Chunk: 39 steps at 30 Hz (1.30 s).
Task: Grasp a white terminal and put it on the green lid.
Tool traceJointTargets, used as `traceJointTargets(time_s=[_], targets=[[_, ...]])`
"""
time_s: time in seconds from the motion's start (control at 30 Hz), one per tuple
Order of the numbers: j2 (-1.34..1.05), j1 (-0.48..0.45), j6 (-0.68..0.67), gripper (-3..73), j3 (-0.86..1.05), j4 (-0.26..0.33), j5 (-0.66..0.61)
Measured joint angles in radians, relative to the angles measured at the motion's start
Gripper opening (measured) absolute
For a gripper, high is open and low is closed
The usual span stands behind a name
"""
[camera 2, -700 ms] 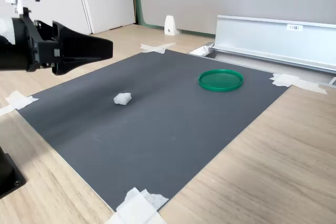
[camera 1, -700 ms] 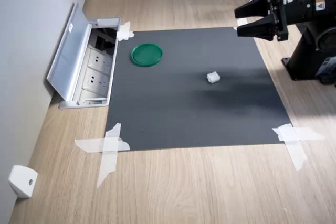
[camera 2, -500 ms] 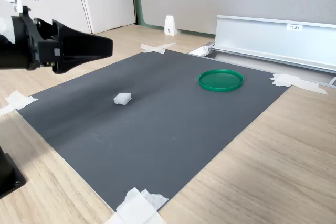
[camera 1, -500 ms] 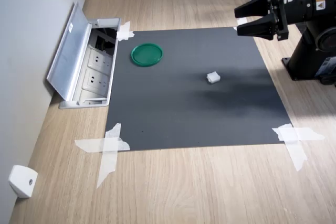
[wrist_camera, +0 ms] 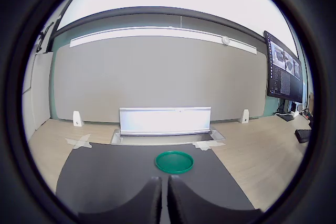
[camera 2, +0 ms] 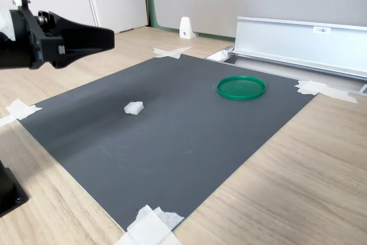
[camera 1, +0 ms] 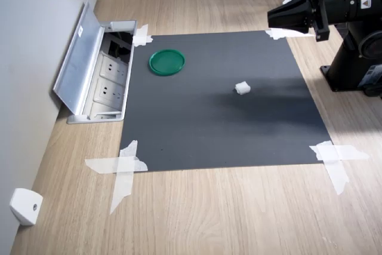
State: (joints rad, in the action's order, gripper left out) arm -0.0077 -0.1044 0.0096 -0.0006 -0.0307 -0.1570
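Note:
The white terminal point(camera 1: 242, 88) point(camera 2: 133, 107) is a tiny block lying alone on the dark mat, with nothing touching it. The green lid point(camera 1: 166, 62) point(camera 2: 241, 87) point(wrist_camera: 174, 162) lies flat near the mat's far corner, beside the socket box. My gripper point(camera 1: 270, 17) point(camera 2: 111, 36) point(wrist_camera: 164, 183) hangs in the air over the mat's edge, well above and to the side of the terminal, and points level toward the lid. Its fingers are shut together with nothing between them. The wrist view shows the lid but not the terminal.
The dark mat point(camera 1: 221, 129) is taped to the wooden table with white tape strips point(camera 1: 122, 168). An open socket box with a raised metal flap point(camera 1: 89, 70) point(camera 2: 298, 38) sits beside the lid. White wedge pieces point(camera 1: 25, 206) point(camera 2: 185, 27) stand by the wall. The arm's black base point(camera 1: 355, 64) is at the first exterior view's right.
The gripper's fingers have gone from spread apart to shut together, and the gripper has risen slightly. The terminal and lid have not moved.

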Motion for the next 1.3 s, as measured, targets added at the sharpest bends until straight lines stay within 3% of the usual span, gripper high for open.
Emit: traceJointTargets(time_s=[0.23,0.37,0.77,0.97,1.2,1.3], targets=[[0.19,0.0,-0.017,-0.4,-0.131,0.0,-0.031],[0.346,0.0,-0.018,-0.5,-0.266,-0.001,-0.132],[0.692,0.0,-0.033,-0.5,-0.631,-0.007,-0.66],[0.833,0.0,-0.185,-0.5,-0.73,-0.015,-0.847],[1.007,0.0,-0.331,0.1,-0.801,-0.009,-0.909],[1.067,0.0,-0.347,4.8,-0.827,-0.012,-0.911]])
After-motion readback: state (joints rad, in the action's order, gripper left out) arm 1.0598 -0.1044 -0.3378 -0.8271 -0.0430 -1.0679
